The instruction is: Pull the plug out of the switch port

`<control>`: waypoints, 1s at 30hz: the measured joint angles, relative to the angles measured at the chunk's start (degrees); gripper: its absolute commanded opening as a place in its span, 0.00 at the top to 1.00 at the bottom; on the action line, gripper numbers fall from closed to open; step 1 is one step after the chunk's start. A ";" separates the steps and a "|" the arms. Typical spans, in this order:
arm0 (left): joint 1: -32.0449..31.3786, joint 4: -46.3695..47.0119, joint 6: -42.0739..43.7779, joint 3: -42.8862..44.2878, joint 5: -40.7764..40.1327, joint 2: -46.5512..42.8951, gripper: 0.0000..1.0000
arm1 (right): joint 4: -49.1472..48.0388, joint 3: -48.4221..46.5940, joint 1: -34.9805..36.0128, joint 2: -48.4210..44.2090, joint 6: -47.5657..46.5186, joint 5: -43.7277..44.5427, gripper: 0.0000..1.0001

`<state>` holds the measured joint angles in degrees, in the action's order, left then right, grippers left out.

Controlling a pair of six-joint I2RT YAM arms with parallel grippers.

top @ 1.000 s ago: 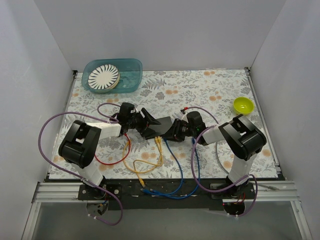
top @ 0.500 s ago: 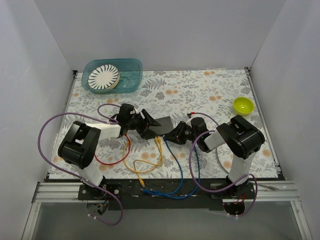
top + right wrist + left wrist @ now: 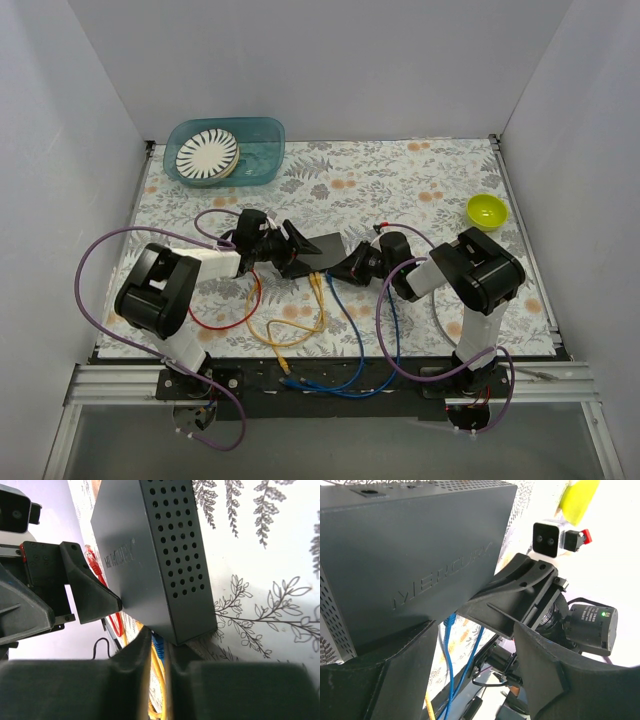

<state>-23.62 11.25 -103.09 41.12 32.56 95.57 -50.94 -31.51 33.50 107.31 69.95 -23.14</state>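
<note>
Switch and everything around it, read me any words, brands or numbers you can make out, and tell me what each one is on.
"MERCURY": raised letters on the top face of the switch, clear in the left wrist view.
The same lettering in the right wrist view: foreshortened but readable.
White print on the black motor housing with the green light: too small to read.
Top view: nothing readable.
</note>
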 measured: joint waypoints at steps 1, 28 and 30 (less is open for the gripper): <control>0.02 0.00 0.02 -0.11 0.07 -0.09 0.37 | 0.02 0.00 -0.04 0.00 -0.15 -0.09 0.95; 0.09 -2.14 -0.48 -1.46 1.33 -1.64 0.37 | 4.11 -1.05 0.00 -0.48 -6.88 -4.48 0.70; 0.09 -2.43 -0.35 -1.38 1.33 -1.64 0.37 | 2.75 -1.05 0.00 0.28 -6.21 -4.85 0.70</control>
<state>-23.53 8.82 -103.44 39.75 33.89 93.93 -48.18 -32.56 33.50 107.59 63.75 -27.99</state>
